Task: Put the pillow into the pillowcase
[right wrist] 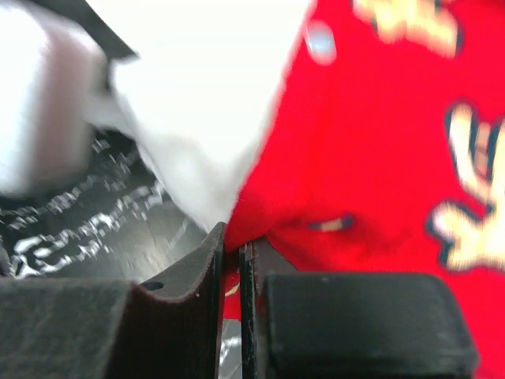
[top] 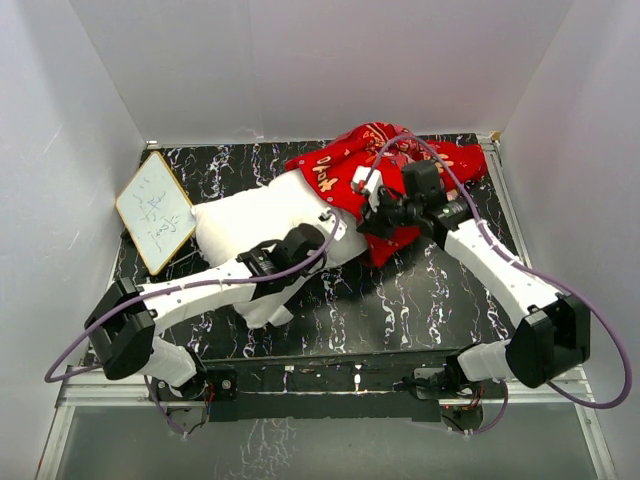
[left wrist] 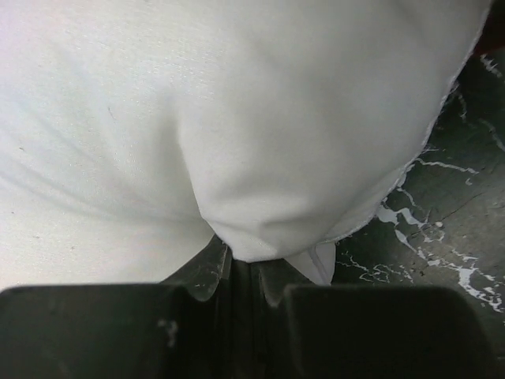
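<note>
On the black marbled table: pillowcase is bunched at the far right. Pillow lies left of it, its right end meeting the red cloth. Most of the pillow is outside. How much is inside, can't tell, since the right arm covers the overlap. Pillow is plain white, plump, creased where pinched. Pillowcase is bright red with yellow cartoon print, crumpled. Left gripper is narrow, clamped on a fold of the pillow at its near edge. Right gripper is nearly closed, pinching a red pillowcase edge beside a white pillow corner. Right wrist view is blurred. Small white board sits just left of the pillow.
</note>
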Available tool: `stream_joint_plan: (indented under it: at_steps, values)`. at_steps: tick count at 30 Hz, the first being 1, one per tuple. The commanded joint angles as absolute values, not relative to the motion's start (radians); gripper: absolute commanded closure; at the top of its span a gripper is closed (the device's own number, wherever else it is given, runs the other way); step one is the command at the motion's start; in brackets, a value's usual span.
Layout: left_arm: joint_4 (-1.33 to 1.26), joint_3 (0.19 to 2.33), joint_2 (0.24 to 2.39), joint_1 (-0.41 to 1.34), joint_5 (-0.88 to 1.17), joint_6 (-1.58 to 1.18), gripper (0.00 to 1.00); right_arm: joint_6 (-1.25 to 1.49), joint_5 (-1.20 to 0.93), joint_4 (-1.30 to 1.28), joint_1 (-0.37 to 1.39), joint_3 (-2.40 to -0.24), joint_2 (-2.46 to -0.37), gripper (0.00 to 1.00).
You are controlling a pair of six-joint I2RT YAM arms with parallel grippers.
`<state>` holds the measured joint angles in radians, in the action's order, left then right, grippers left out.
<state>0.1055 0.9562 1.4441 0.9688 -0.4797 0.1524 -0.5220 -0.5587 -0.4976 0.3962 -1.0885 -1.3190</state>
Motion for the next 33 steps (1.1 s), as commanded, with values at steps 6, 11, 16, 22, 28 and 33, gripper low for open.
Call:
stream_joint_plan:
  at_steps: [6, 11, 16, 22, 28, 33]
  values:
    - [-0.018, 1.076, 1.313, 0.856, -0.031, 0.006, 1.00, -0.362, -1.011, -0.533, 0.512, -1.593, -1.503, 0.92]
    - [-0.155, 1.000, 1.247, 0.839, 0.144, -0.138, 1.00, -0.209, -0.710, -0.440, 0.501, -1.511, -1.555, 0.92]
    - [-0.313, 0.913, 1.212, 0.827, 0.227, -0.269, 1.00, -0.261, -0.582, -0.431, 0.463, -1.367, -1.597, 0.91]
    - [-0.361, 0.762, 1.242, 0.765, 0.235, -0.357, 1.00, -0.443, -0.759, -0.567, 0.387, -1.253, -1.498, 0.55]
    - [-0.464, 0.691, 1.280, 0.735, 0.320, -0.454, 1.00, -0.482, -1.035, -0.506, 0.154, -1.061, -1.142, 0.14]
    - [-0.477, 0.705, 1.287, 0.732, 0.349, -0.495, 1.00, -0.414, -0.935, -0.426, 0.029, -0.862, -0.936, 0.09]
